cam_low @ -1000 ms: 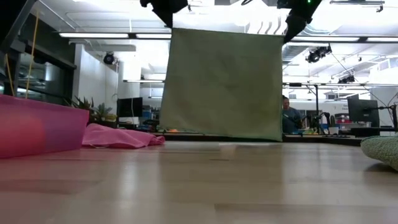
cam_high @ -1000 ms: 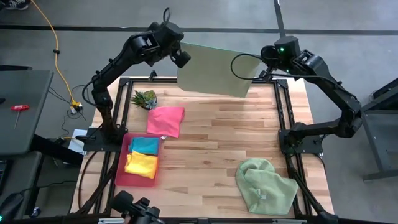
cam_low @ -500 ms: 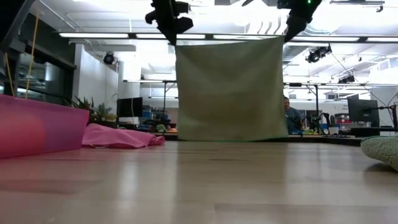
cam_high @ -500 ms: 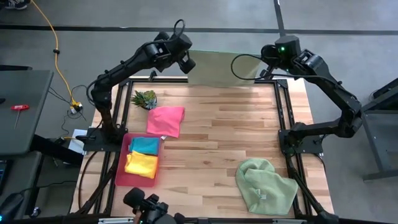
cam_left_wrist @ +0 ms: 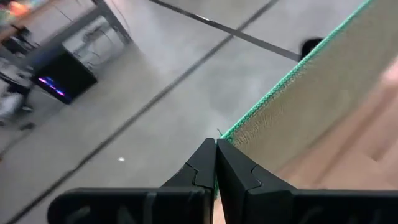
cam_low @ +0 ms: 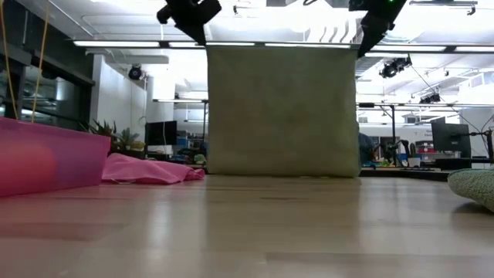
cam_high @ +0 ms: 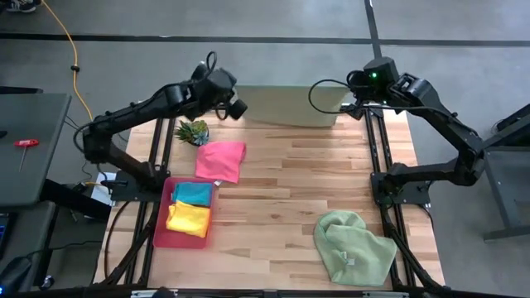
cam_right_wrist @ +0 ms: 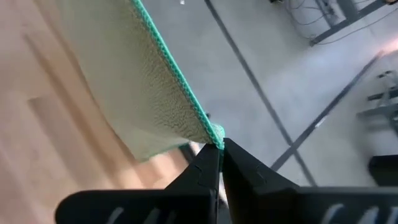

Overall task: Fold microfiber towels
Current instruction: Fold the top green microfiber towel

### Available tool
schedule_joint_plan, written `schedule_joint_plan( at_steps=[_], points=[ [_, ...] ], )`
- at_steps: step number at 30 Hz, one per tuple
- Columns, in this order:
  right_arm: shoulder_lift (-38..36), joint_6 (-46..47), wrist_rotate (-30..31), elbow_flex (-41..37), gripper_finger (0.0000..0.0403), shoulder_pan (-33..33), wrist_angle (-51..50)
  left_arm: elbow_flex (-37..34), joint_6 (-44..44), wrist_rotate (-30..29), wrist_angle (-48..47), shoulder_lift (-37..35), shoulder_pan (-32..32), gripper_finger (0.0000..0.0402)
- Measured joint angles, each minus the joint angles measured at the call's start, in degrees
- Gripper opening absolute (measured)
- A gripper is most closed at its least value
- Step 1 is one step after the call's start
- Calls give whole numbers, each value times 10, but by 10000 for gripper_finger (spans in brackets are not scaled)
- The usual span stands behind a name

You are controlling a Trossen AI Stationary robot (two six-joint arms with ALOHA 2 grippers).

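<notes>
Since the earlier frame the left claw point(cam_high: 238, 108) has come down a little, lowering the pale green towel point(cam_high: 286, 107), its lower edge now at the bench point(cam_high: 290, 190). The towel hangs flat and taut as a sheet over the far bench edge. Left claw pinches its top left corner, right claw point(cam_high: 351, 106) its top right corner, both raised at the far side

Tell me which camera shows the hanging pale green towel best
The low view: the hanging pale green towel faces it as a full sheet. The high view sees it foreshortened at the table's far edge; each wrist view shows only a pinched corner.
</notes>
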Motion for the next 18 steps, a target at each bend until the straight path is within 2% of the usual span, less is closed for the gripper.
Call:
schedule_joint_plan(
  at_steps=[9, 18],
  points=[
    [-15, 93, -21, -52, 0, 61, -51, -118, -103, 26, -5, -20, -75, 0],
    [-63, 274, -87, -202, 0, 149, -59, -215, -239, 33, 4, -19, -158, 0]
  ],
)
